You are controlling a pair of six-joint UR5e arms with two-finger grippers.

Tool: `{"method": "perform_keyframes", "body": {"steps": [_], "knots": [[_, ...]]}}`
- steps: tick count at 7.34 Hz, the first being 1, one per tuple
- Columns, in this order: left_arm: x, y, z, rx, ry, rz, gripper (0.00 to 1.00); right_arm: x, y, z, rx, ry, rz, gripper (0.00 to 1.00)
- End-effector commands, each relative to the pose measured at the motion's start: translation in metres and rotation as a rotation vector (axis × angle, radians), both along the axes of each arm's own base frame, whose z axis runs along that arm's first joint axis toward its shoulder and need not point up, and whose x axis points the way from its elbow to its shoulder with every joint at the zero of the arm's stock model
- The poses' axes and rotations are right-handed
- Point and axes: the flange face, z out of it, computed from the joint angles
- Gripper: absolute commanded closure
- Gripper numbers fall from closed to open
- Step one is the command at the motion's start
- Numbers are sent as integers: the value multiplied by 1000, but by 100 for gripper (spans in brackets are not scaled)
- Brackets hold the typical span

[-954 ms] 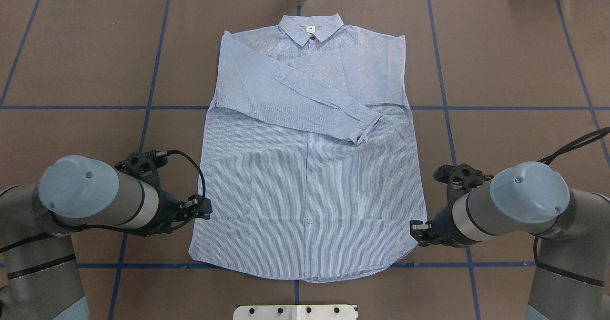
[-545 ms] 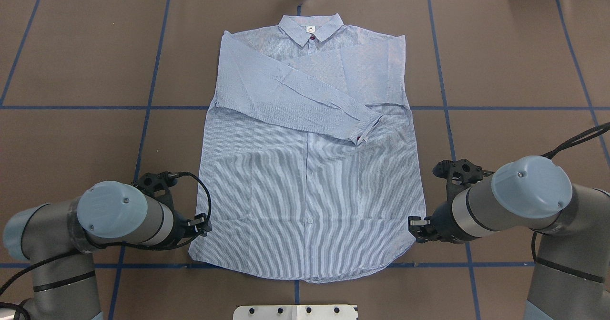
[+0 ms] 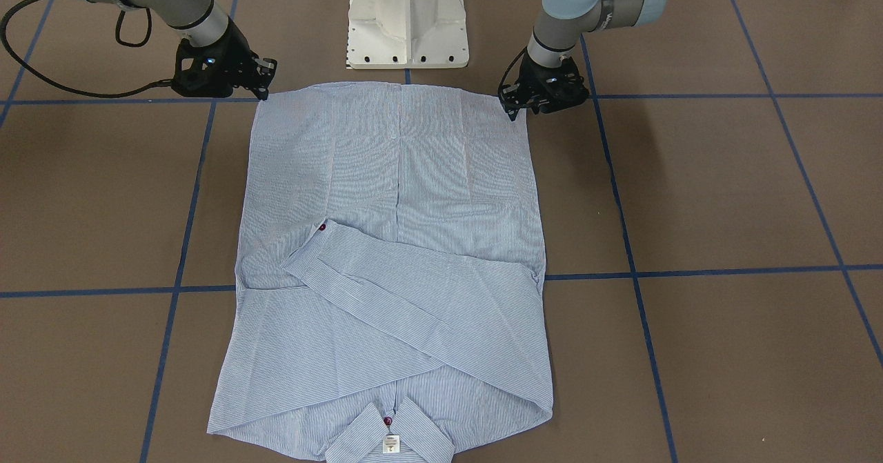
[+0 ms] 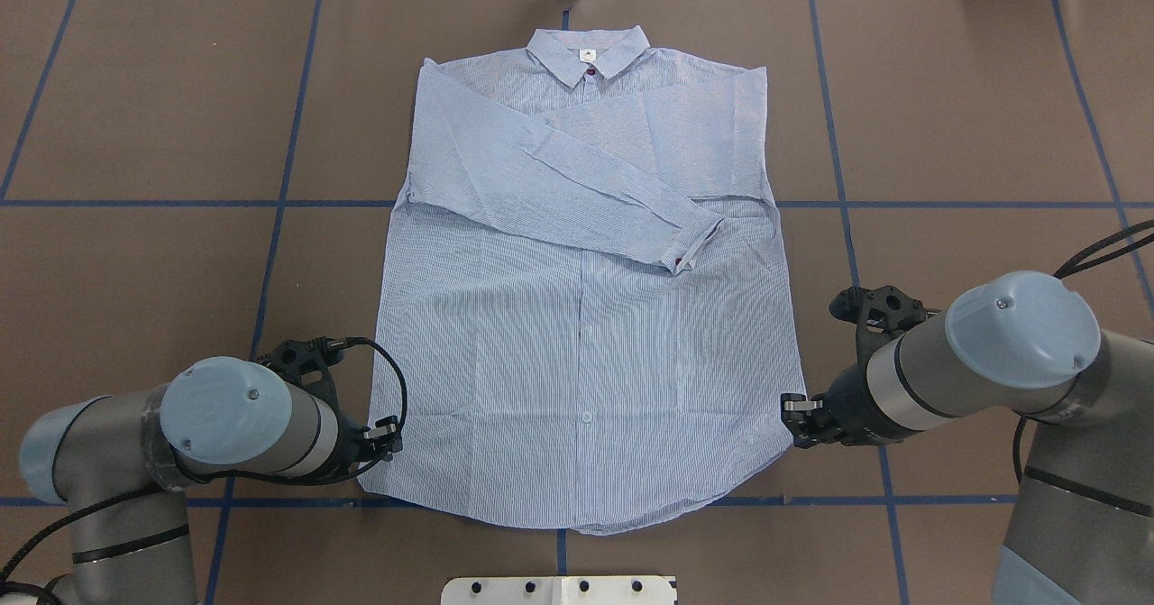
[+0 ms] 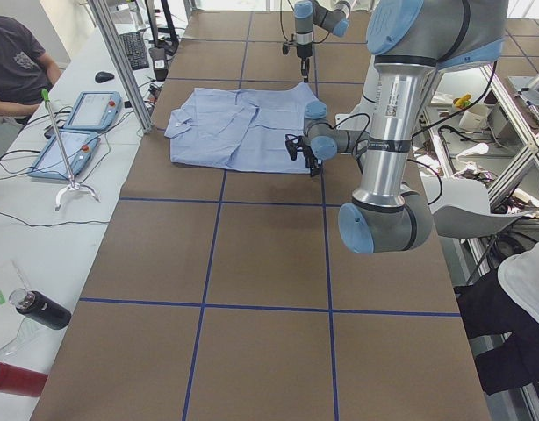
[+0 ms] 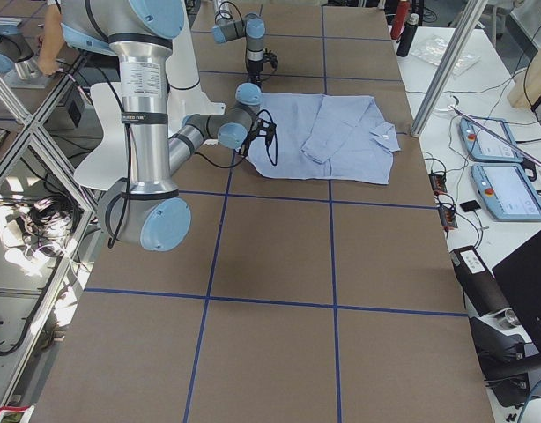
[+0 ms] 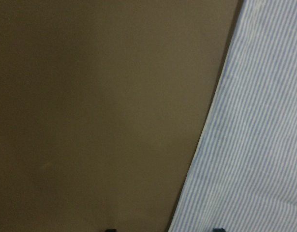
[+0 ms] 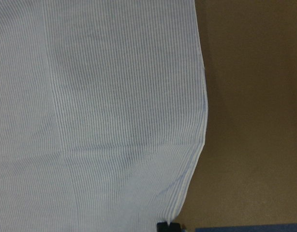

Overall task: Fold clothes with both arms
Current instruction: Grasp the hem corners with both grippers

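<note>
Shirt [image 4: 586, 362] lies flat on the brown tabletop [image 4: 135, 136], front side up, collar [image 4: 588, 50] at the far edge from the robot and hem nearest it. One sleeve [image 4: 541, 172] is folded diagonally across the chest, and its cuff [image 4: 690, 240] rests near the middle of the body; the other sleeve lies under it. Left gripper [image 4: 388, 434] sits low at the shirt's side edge, just above the hem corner. In its wrist view the jaws stand apart with the cloth edge running between them. Right gripper [image 4: 792, 416] is raised at the opposite side edge, also near the hem. In its wrist view the jaws look together, right at the cloth edge; cannot tell whether any fabric is pinched.
</note>
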Motion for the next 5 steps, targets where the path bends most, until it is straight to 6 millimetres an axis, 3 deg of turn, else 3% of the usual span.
{"method": "perform_keyframes", "body": {"steps": [1, 5], "knots": [[-5, 3, -7, -2, -3, 2, 41, 5, -6, 3, -10, 1, 2, 100], [3, 8, -6, -3, -8, 16, 43, 3, -7, 5, -11, 5, 2, 100]]}}
